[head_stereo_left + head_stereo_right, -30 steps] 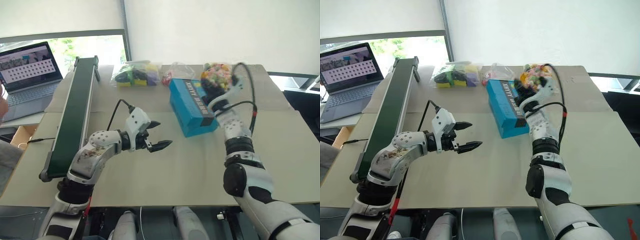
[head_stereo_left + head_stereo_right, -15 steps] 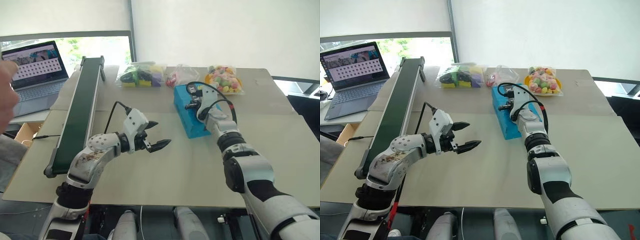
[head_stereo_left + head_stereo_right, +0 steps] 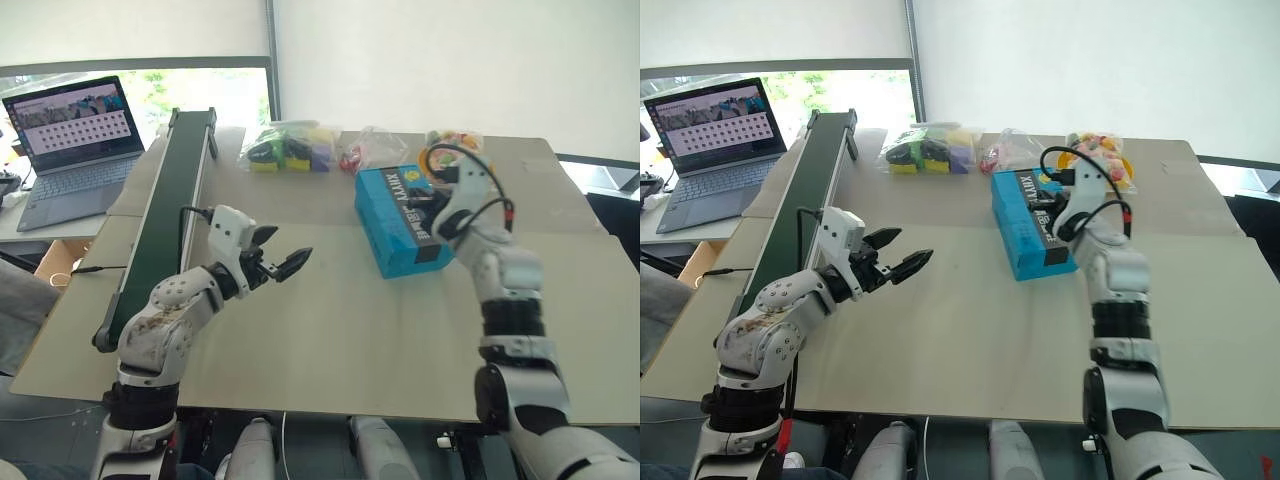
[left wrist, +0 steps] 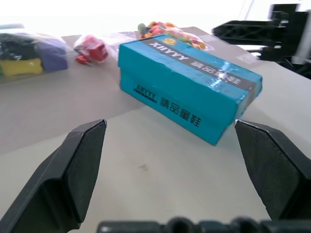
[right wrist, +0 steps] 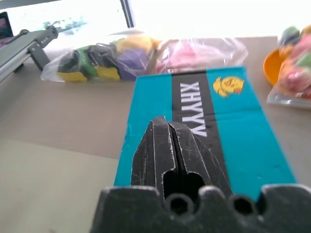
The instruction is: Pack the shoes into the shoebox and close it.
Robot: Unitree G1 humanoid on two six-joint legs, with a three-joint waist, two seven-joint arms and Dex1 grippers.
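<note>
The right gripper (image 5: 171,141) has its two black fingers pressed together with nothing between them, and it hangs above the near end of the shoebox (image 3: 403,219), over the black band of white lettering on the lid. The turquoise shoebox lies on the pale table (image 3: 350,330) with its lid down flat, so the shoes, if inside, cannot be seen. The left gripper (image 3: 280,258) stands apart from the box, over bare table on the left, jaws spread wide and empty, pointing toward the box's long side. Behind the box, along the far edge, lie a clear bag of dark, yellow and purple items (image 3: 288,148), a small bag with red pieces (image 3: 366,152) and a bag of colourful sweets (image 3: 1102,152). A green conveyor belt (image 3: 160,225) runs along the table's left side, with an open laptop (image 3: 72,135) beyond it.
</note>
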